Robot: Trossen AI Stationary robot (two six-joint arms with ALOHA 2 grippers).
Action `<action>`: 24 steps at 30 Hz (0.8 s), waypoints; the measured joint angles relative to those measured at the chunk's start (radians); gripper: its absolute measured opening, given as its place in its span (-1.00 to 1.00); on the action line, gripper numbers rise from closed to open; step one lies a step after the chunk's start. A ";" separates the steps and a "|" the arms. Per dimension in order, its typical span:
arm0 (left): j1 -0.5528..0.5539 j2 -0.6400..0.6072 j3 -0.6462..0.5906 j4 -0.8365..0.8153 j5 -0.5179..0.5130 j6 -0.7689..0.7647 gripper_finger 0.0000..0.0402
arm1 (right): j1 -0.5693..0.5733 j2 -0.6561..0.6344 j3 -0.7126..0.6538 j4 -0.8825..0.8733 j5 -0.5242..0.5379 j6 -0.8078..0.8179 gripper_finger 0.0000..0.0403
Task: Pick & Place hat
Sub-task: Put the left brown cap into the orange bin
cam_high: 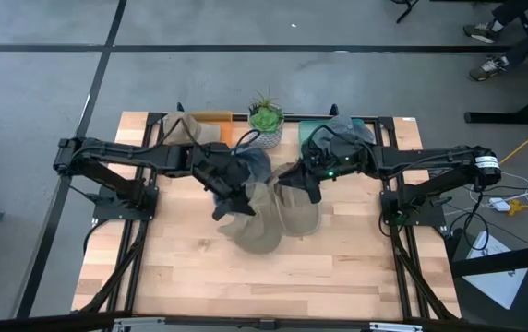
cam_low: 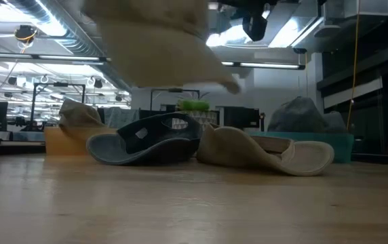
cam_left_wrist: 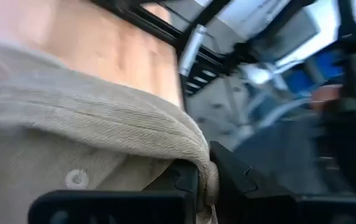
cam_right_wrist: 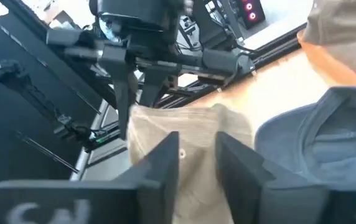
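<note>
Wooden table (cam_high: 199, 277): a tan corduroy cap (cam_high: 259, 226) is lifted clear above its centre. Left gripper (cam_left_wrist: 204, 180) is clamped tight on the cap's rim. Right gripper (cam_right_wrist: 198, 155) is on the cap too, fabric between its fingers, just starting to open. A dark blue cap (cam_low: 146, 139) and a beige cap (cam_low: 268, 150) rest behind.

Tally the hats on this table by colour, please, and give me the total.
Beige hats: 3 (one lifted, one on the table at, one on the orange box at)
Dark blue cap: 1
Grey hat on the teal box: 1
Total: 5 hats
</note>
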 joint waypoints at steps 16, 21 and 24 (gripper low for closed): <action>0.100 -0.071 0.000 -0.050 0.009 -0.299 -0.91 | 0.069 0.000 0.000 0.026 -0.035 -0.240 -0.13; 0.126 -0.073 0.000 -0.017 0.006 -0.307 -0.88 | 0.120 0.000 0.000 0.114 -0.048 -0.329 -0.27; 0.131 -0.073 0.000 0.041 0.005 -0.307 -0.88 | 0.121 0.006 0.000 0.150 -0.107 -0.334 -0.37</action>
